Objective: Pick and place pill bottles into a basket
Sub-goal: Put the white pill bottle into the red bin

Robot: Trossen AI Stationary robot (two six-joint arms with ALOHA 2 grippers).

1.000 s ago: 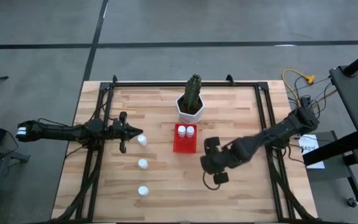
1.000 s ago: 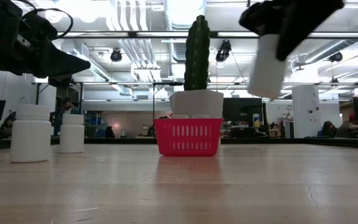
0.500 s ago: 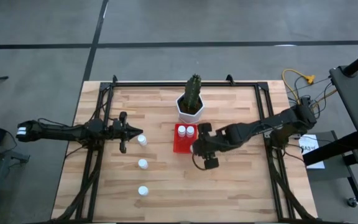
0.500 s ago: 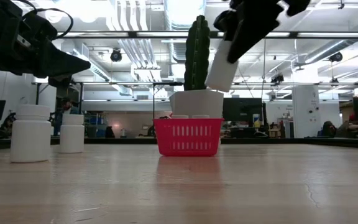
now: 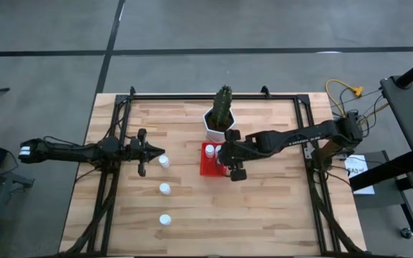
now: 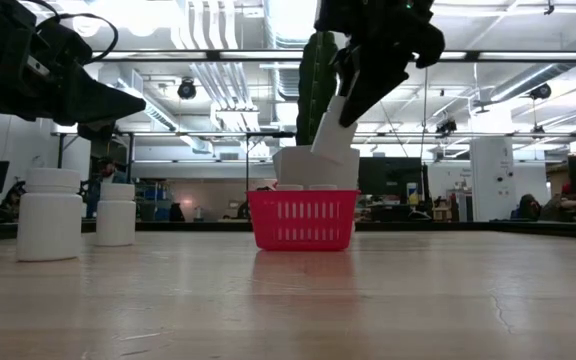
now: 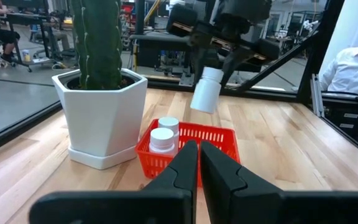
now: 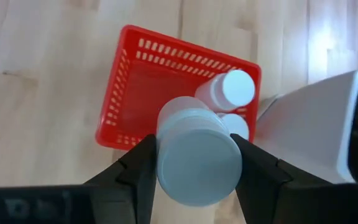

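My right gripper (image 5: 230, 162) is shut on a white pill bottle (image 6: 333, 136) above the red basket (image 5: 205, 169). The bottle also shows in the left wrist view (image 7: 206, 91) and the right wrist view (image 8: 197, 154). Two bottles (image 7: 162, 140) (image 7: 168, 126) stand upright in the basket. Three more bottles (image 5: 163, 161) (image 5: 164, 188) (image 5: 165, 219) stand on the table at the left. My left gripper (image 5: 155, 150) is shut and empty, held above the table beside the farthest of these. My right gripper pinches the bottle between its two fingers (image 8: 138, 165), on two opposite sides near its upper end (image 7: 211, 74). The fingers come from above, slanting down from the table's right. The bottle hangs tilted below them, clear of the basket (image 6: 303, 220).
A white hexagonal pot with a green cactus (image 5: 220, 123) stands just behind the basket. Black frame rails (image 5: 113, 179) run along the table's left and right sides. Bare wood (image 5: 264, 215) lies in front of the basket and to its right.
My right gripper has carried the bottle toward the table's left and far edges, from the open wood right of the basket to above the basket. The bottle has stayed in the hold, tilted.
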